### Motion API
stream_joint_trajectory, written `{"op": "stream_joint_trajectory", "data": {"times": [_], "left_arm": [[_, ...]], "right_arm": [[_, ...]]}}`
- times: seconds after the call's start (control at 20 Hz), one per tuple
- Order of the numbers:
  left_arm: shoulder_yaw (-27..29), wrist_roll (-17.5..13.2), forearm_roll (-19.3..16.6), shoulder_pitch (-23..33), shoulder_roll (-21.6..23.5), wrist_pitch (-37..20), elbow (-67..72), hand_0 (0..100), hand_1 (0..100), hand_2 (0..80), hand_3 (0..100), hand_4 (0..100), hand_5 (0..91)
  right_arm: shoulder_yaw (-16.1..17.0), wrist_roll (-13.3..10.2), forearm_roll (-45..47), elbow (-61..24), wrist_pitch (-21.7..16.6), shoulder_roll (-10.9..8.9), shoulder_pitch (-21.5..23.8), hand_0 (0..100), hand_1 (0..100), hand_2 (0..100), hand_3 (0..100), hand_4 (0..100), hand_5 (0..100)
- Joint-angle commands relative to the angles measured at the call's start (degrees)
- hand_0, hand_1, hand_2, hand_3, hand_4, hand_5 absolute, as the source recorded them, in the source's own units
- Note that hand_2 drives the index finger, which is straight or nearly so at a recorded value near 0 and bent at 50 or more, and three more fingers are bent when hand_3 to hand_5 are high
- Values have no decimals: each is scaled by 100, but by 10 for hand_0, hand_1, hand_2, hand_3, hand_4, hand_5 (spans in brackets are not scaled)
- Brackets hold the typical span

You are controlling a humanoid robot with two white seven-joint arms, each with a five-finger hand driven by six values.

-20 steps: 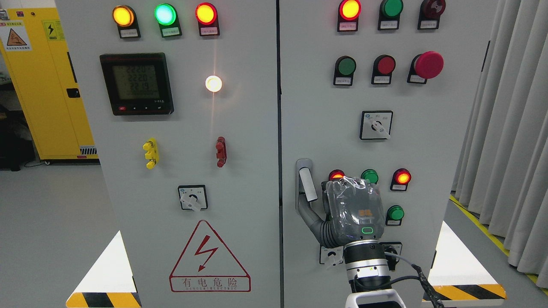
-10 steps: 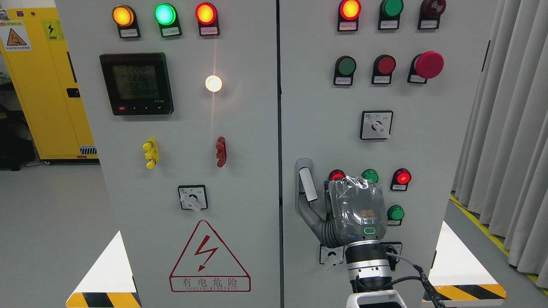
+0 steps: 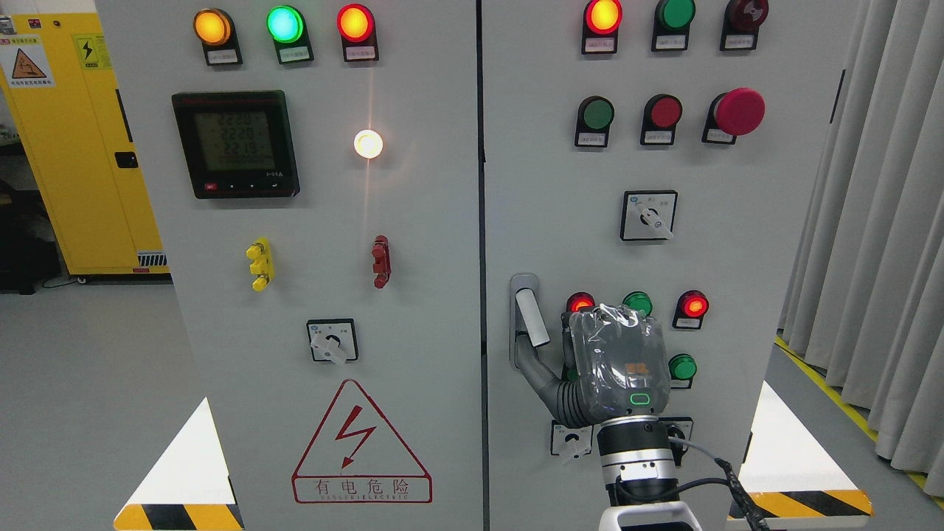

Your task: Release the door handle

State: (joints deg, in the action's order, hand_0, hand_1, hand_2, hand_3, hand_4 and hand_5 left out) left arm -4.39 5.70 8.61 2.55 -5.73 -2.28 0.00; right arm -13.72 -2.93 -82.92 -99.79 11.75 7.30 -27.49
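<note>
The grey door handle (image 3: pixel 528 317) with its white lever stands upright on the left edge of the right cabinet door (image 3: pixel 546 184). My right hand (image 3: pixel 616 361), wrapped in clear plastic, is just right of the handle, back towards the camera. Its grey thumb (image 3: pixel 542 375) stretches left, with the tip against the lower end of the handle. The lever itself is bare and nothing is closed round it. The other fingers are hidden behind the palm. My left arm does not show.
Lit red lamps (image 3: pixel 693 304) and green buttons (image 3: pixel 682 366) crowd around the hand, with a rotary switch (image 3: pixel 569 439) below the wrist. The left door (image 3: pixel 295 295) carries a meter and a warning sign. A yellow cabinet (image 3: pixel 66 147) stands far left, curtains (image 3: pixel 870 221) at right.
My right hand has drifted slightly right and down, away from the handle, while the thumb tip stays by the handle's lower end.
</note>
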Motion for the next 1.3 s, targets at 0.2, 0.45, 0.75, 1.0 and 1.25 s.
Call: {"op": "stream_joint_trajectory", "data": {"times": [0.2, 0.45, 0.75, 1.0, 1.25], "left_arm": [[0, 1, 0, 0, 2, -1, -88, 120, 556, 0, 0, 0, 0], [0, 1, 0, 0, 2, -1, -88, 120, 556, 0, 0, 0, 0], [0, 1, 0, 0, -7, -1, -88, 120, 556, 0, 0, 0, 0], [0, 1, 0, 0, 2, -1, -88, 120, 556, 0, 0, 0, 0], [0, 1, 0, 0, 2, -1, -88, 120, 556, 0, 0, 0, 0]], "right_arm": [[53, 3, -4, -14, 3, 0, -2, 507, 373, 1000, 1000, 1000, 1000], [53, 3, 4, -49, 3, -9, -2, 520, 373, 1000, 1000, 1000, 1000], [53, 11, 4, -67, 3, -9, 6, 526, 373, 1000, 1000, 1000, 1000], [53, 11, 4, -111, 3, -9, 15, 545, 373, 1000, 1000, 1000, 1000], [106, 11, 13, -120, -6, -9, 15, 559, 372, 1000, 1000, 1000, 1000]]}}
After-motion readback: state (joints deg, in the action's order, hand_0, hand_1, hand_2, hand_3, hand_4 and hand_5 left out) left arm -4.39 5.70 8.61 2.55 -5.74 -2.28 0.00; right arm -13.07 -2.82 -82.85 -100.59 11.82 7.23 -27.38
